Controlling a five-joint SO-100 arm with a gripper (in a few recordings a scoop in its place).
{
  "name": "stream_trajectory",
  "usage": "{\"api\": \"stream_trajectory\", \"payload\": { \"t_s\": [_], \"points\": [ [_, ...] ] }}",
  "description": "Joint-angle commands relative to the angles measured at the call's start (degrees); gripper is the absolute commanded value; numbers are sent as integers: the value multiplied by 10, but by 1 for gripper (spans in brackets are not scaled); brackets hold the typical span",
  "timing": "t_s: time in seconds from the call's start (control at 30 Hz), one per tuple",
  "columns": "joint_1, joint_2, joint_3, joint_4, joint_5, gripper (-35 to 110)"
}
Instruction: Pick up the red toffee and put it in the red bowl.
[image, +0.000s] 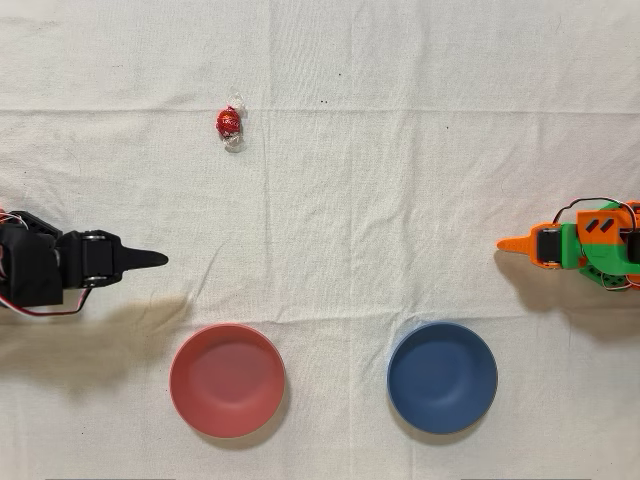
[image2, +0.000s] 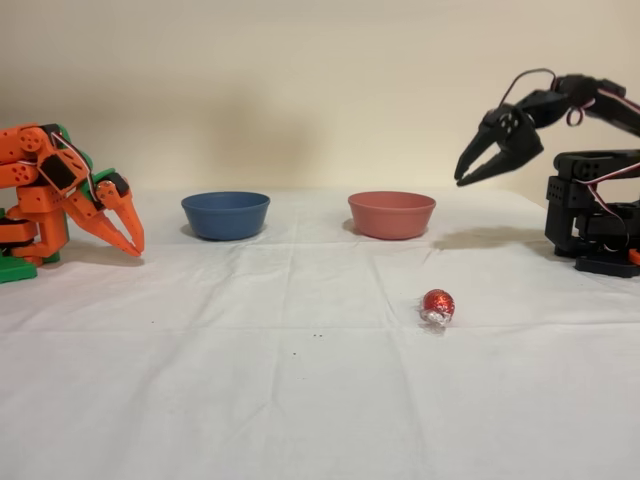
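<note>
The pincer (image2: 463, 175) hangs raised with its jaws shut; the red bowl (image2: 391, 214) sits just below-left of it; the red toffee (image2: 437, 306) lies well beneath on the tabletop (image2: 300, 400).

Overhead view: the cloth (image: 400, 200) covers the whole table. The toffee (image: 229, 123) lies on it in the upper left part, alone, well apart from both bowls. The red bowl (image: 227, 380) sits at lower left of centre; the blue bowl (image: 442, 377) sits to its right, apart from it, in the same row. The gripper (image: 150, 259) is at the left edge, between toffee and red bowl in height, above the cloth. The idle arm (image: 585, 245) is at the right edge, above the blue bowl.

Fixed view: sides are reversed. The toffee (image2: 437, 306) lies in front of the red bowl (image2: 391, 214), slightly right. The blue bowl (image2: 225, 214) stands left of it. The gripper (image2: 470, 170) hangs raised, right of the red bowl.
</note>
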Motion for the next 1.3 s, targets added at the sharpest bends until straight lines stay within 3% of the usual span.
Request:
{"api": "stream_trajectory", "payload": {
  "t_s": [0.0, 0.4, 0.6, 0.7, 0.97, 1.27],
  "points": [
    [-3, -107, -181, 31, 20, 0],
    [-123, -290, -374, 101, 39, 0],
    [-212, -367, -427, 134, -60, 0],
    [-220, -379, -425, 113, 18, 0],
    [-308, -495, -485, 126, -12, 0],
    [-324, -591, -512, 83, -12, 0]
  ]
}}
